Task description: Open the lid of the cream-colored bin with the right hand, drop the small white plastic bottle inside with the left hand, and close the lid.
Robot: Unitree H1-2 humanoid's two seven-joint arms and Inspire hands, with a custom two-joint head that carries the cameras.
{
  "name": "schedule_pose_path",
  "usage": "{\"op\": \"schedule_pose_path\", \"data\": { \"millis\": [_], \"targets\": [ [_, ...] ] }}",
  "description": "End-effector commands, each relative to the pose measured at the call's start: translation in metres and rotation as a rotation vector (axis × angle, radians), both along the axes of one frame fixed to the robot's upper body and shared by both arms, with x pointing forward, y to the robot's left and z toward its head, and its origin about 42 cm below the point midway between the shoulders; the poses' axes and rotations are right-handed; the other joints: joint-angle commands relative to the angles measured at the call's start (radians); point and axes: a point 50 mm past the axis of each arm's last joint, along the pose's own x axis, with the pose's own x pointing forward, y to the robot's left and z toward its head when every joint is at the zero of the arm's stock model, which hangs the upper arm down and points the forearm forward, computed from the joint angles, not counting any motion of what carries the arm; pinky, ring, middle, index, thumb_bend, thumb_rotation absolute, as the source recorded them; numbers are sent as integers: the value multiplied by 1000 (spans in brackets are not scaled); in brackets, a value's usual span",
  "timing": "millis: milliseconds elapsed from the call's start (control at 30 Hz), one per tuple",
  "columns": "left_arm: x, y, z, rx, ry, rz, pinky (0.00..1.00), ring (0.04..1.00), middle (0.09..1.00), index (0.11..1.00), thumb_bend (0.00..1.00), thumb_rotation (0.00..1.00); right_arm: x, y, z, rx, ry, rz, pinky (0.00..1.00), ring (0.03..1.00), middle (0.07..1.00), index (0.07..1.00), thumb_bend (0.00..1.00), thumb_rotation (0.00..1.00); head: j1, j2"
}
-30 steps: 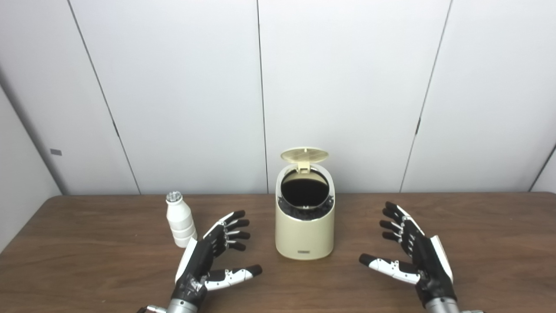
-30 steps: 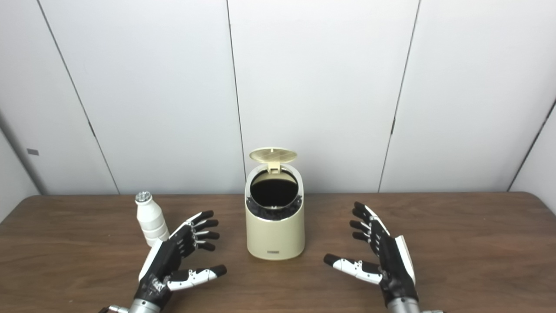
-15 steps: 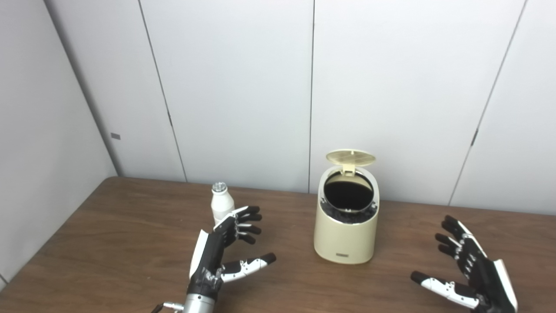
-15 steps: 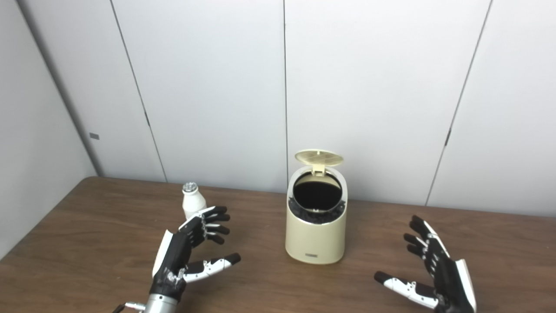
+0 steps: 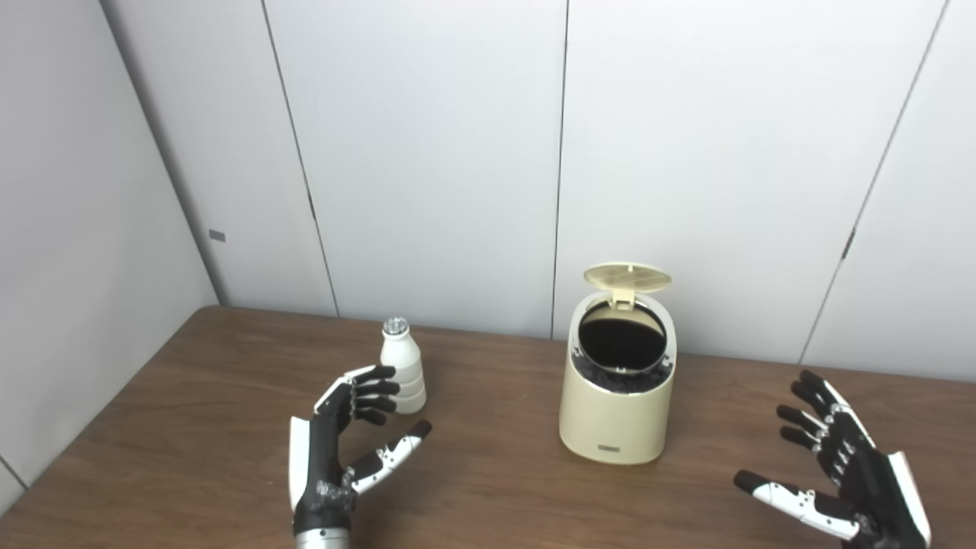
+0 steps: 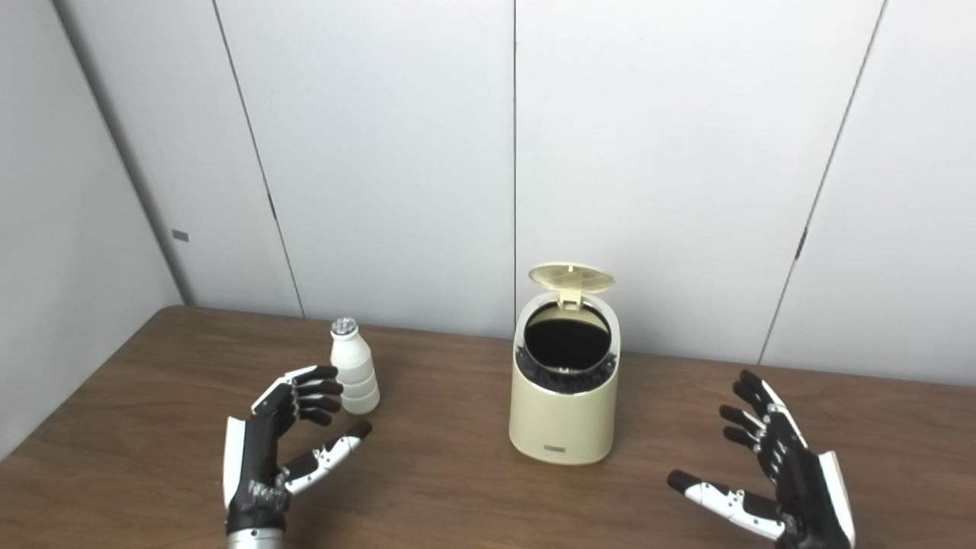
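The cream-colored bin (image 5: pixel 616 412) stands upright on the brown table, its round lid (image 5: pixel 627 277) flipped up and its dark inside showing. A small white plastic bottle (image 5: pixel 401 367) with a silvery cap stands upright to the bin's left. My left hand (image 5: pixel 335 446) is open, fingers spread, just in front and left of the bottle, fingertips close to its side but holding nothing. At the lower right, well clear of the bin, my right hand (image 5: pixel 846 473) lies open with its palm turned inward.
The wooden table (image 5: pixel 191 427) meets a grey wall at its left edge and white wall panels (image 5: pixel 427 152) behind. Bare tabletop lies between the bottle and the bin and in front of the bin.
The camera has turned left, shifting the whole scene right. My left hand has moved left across the front of the bottle, and its fingertips are now beside it. The right hand stays open and low.
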Motion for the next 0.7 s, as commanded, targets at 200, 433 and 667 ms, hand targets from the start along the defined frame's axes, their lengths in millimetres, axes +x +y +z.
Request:
{"op": "schedule_pose_path", "data": {
  "millis": [200,433,667],
  "targets": [
    [15,5,19,34,-68,59,467,550,635,672,697,0,2,7,25,-6,-78,14,750,802,886,893,735,0,2,4],
    [25,10,17,87,-48,124,589,706,801,795,699,15,0,10,28,11,-72,19,756,808,889,898,726,0,4,3],
    [36,13,13,109,-31,159,686,888,978,960,676,15,-1,12,31,14,-78,26,745,798,883,891,721,0,0,5]
  ]
}}
